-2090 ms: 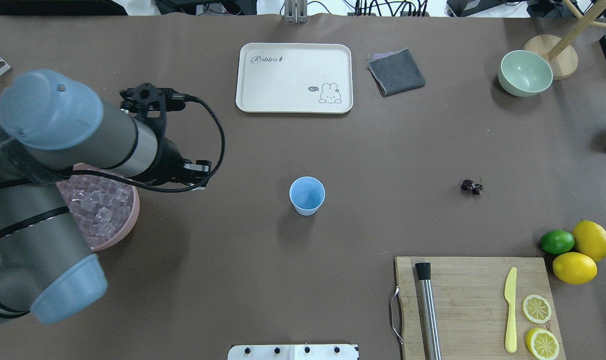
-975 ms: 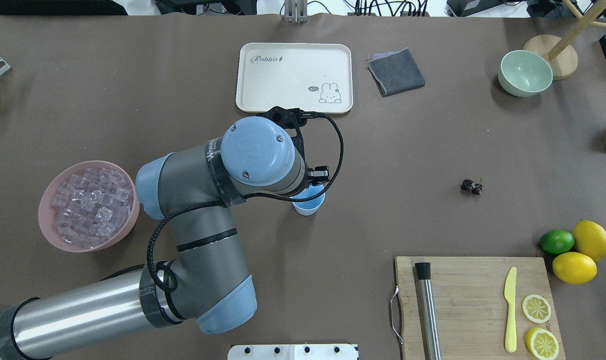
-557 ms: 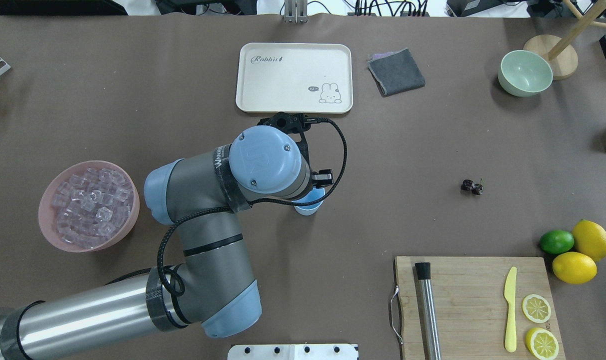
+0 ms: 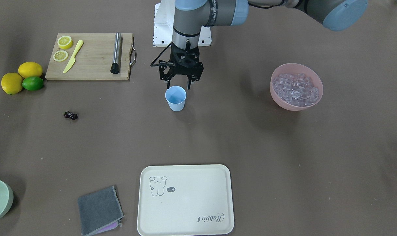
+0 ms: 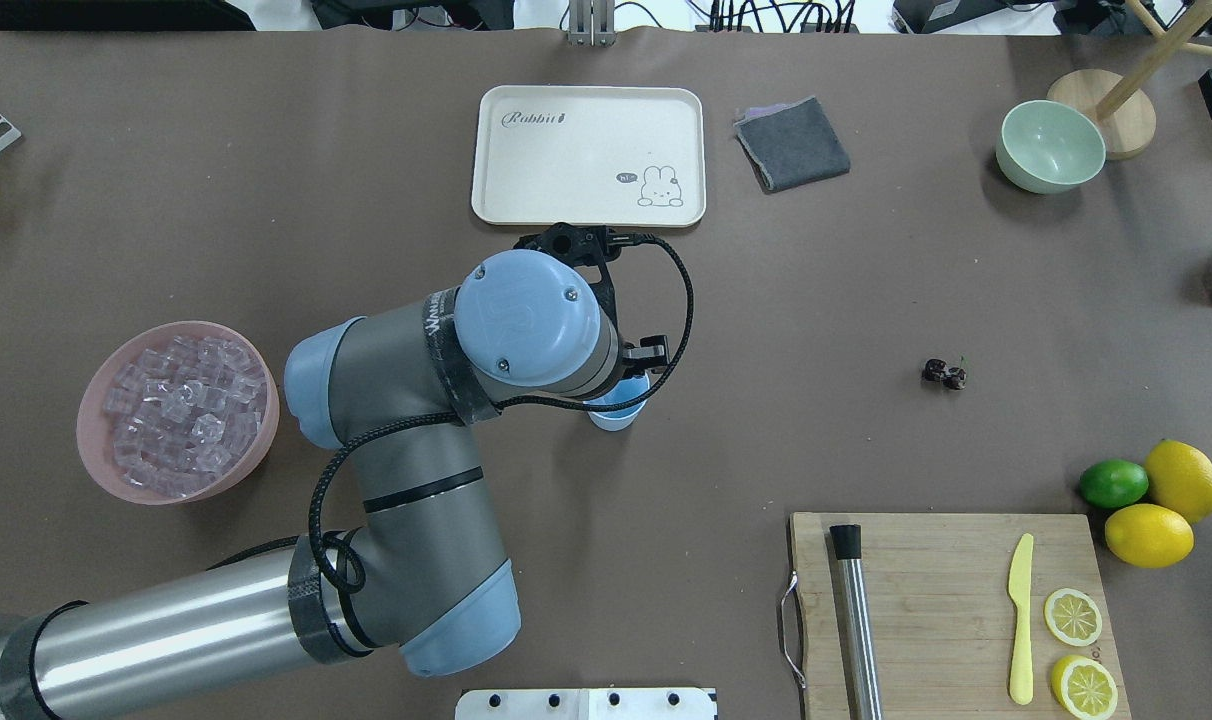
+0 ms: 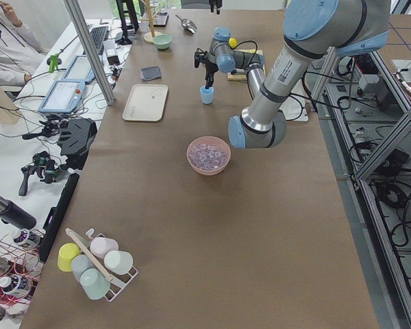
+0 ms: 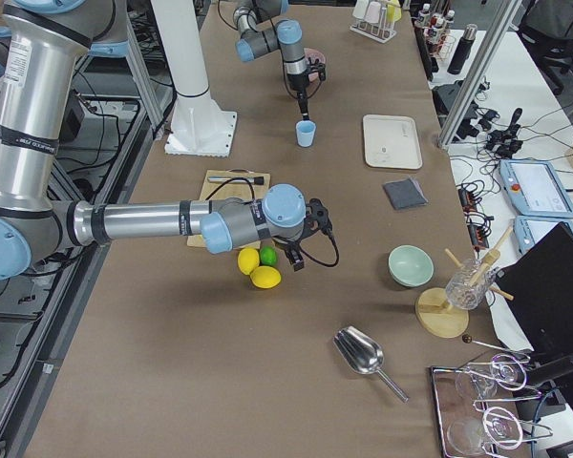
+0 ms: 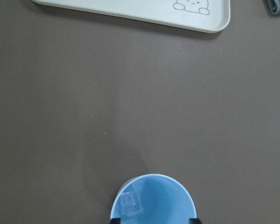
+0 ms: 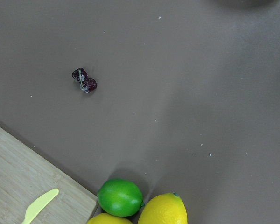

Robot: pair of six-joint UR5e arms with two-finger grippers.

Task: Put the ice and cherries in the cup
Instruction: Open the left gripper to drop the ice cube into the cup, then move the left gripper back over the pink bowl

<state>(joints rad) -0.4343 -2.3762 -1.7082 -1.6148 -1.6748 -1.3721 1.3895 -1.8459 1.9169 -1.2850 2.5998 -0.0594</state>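
Front-facing view: I see left gripper [image 4: 178, 86] spread wide over cup [image 4: 176, 101], mid-table; one ice cube [image 8: 130, 204] inside. Right gripper [image 7: 319, 222]: can't tell grip.

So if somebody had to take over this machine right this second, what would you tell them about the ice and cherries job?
Left pincer: open and empty, right above the cup.
Right pincer: shows only from the side, so open or shut cannot be told. It hangs near the lemons, and its camera looks down on the cherries.
Done: one ice cube lies in the cup.
Elsewhere: the rest of the ice is heaped in the pink bowl. The cherries lie well apart from the cup.
Left: probably more ice, then the cherries into the cup.
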